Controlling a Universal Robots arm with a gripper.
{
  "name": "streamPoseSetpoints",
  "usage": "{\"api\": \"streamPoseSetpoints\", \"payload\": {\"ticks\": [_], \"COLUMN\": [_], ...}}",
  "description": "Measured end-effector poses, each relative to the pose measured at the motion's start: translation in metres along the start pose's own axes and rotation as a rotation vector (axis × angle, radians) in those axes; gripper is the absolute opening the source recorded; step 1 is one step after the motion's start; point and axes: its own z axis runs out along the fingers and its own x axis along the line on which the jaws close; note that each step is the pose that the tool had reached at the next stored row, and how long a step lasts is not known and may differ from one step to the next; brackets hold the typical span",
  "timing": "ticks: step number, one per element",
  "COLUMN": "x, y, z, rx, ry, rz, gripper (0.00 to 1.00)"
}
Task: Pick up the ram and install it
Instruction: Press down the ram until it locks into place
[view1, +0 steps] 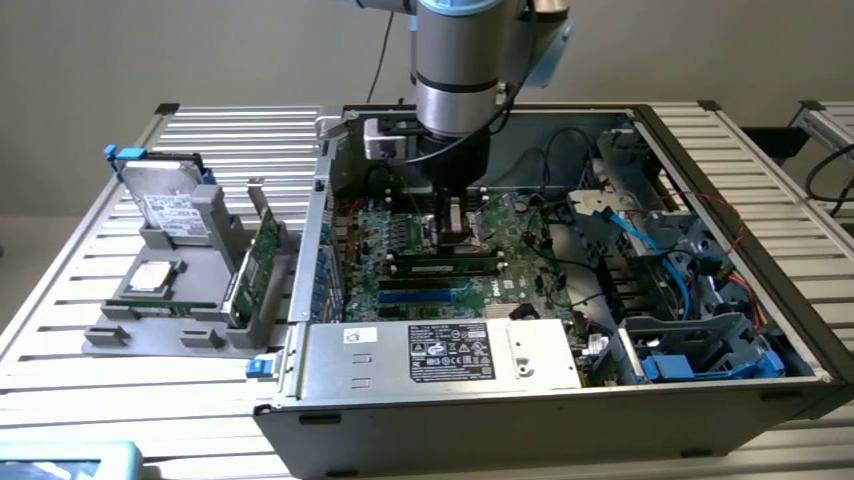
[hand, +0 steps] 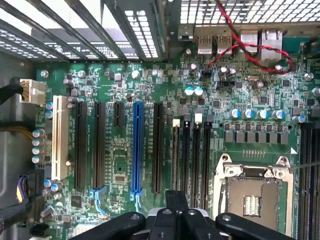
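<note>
An open computer case (view1: 561, 400) is seen lying on a slatted metal table (view1: 80, 320), with the green motherboard (view1: 514, 235) exposed inside. The robot arm (view1: 461, 60) is lowered into the case from above, and its gripper (view1: 457, 228) is placed just over the memory slots near the middle of the board. The gripper is closed. Between its fingers nothing can be made out with certainty in the exterior view, because the spot is dark and partly covered by the arm.

A ram (view1: 447, 267) stick is seen lying in one of the long slots just in front of the gripper, as a narrow green strip with dark chips. Whether the gripper touches it cannot be told.

In the wrist view the black gripper (hand: 176, 200) fingers are pressed together above the board. Beside them a long blue slot (hand: 137, 150) stands among several black slots (hand: 97, 145), and a white slot (hand: 60, 137) is near the edge of the board. The processor socket (hand: 252, 195) with its metal frame is seen on the other side of the gripper.

At the exterior view's left, outside the case, a grey holder (view1: 174, 310) stands on the table. A hard drive (view1: 167, 200) is kept upright in it, and a broad green card (view1: 260, 260) leans in a slot of the same holder. A silver power supply (view1: 441, 355) with a label is mounted at the near side of the case.
</note>
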Motion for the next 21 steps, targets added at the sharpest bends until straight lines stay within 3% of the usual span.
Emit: {"api": "streamPoseSetpoints", "payload": {"ticks": [6, 21], "x": [0.0001, 0.0001], "y": [-0.0087, -0.0096], "z": [-0.0008, -0.0009], "rx": [0.0002, -0.0061], "ry": [-0.0002, 0.0000], "rz": [0.000, -0.001], "gripper": [0.11, 0.11]}}
